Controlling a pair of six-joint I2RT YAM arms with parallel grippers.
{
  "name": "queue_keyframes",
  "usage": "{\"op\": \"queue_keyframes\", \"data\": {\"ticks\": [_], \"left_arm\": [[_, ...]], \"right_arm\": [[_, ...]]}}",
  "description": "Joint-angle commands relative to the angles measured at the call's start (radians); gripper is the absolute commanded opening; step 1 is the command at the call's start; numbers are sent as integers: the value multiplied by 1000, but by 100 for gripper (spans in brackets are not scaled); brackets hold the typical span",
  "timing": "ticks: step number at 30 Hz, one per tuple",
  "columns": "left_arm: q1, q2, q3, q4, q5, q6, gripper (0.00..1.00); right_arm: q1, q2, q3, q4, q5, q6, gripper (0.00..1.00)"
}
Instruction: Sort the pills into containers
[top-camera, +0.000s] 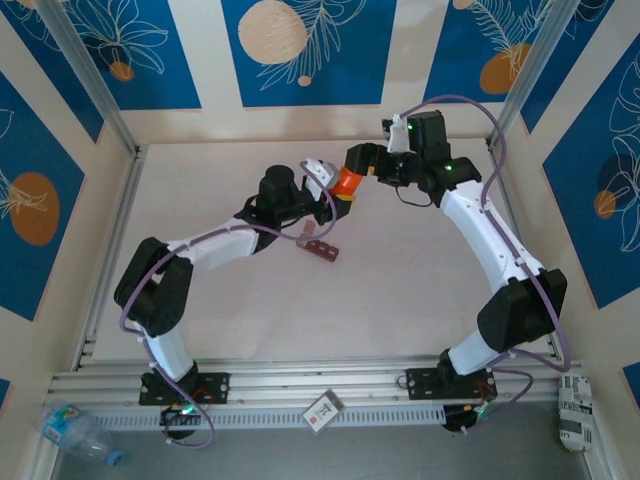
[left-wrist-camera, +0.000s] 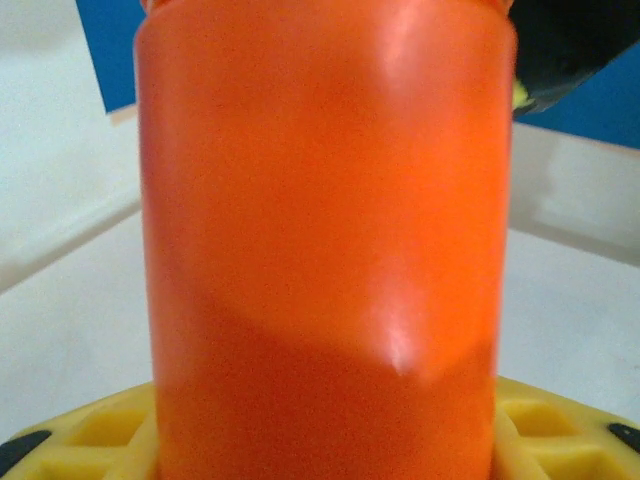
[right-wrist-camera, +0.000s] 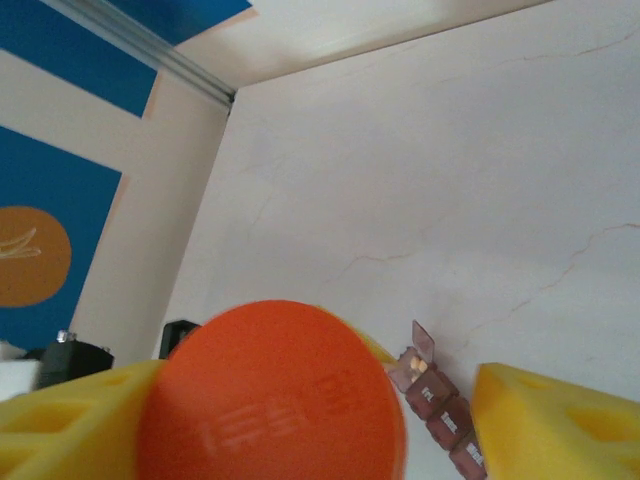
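Containers near orange bottle — left hand clamped on it, right hand apart.

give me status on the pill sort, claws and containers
Left claw shut on orange bottle, held off the table. Right claw open at the bottle's end. Containers on table, one lid up. Nothing seen lying in the way.
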Motion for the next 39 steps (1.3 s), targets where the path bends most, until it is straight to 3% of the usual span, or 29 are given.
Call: {"op": "queue_keyframes", "data": {"ticks": [1,6,11,20,28,35,39], "left_arm": [[20,10,45,74,115,-20,0],[47,25,59,64,222,-57,0],[67,28,62,57,297,-81,0],[90,58,98,26,435,-137,0],[91,69,108,22,463,-153,0],[90,70,116,22,467,-159,0],[90,73,119,27,469,-165,0]], "right_arm": [[-13,-41,59,-78,-31,-87,84],[-69,-59,66,-102,-37,-150,86],[-117,-47,84,-106,-168,-260,86],[-117,22,202,-234,-355,-496,85],[-88,89,268,-320,-323,-547,84],[-76,99,245,-341,-319,-562,77],[-75,99,230,-338,-322,-560,63]]}}
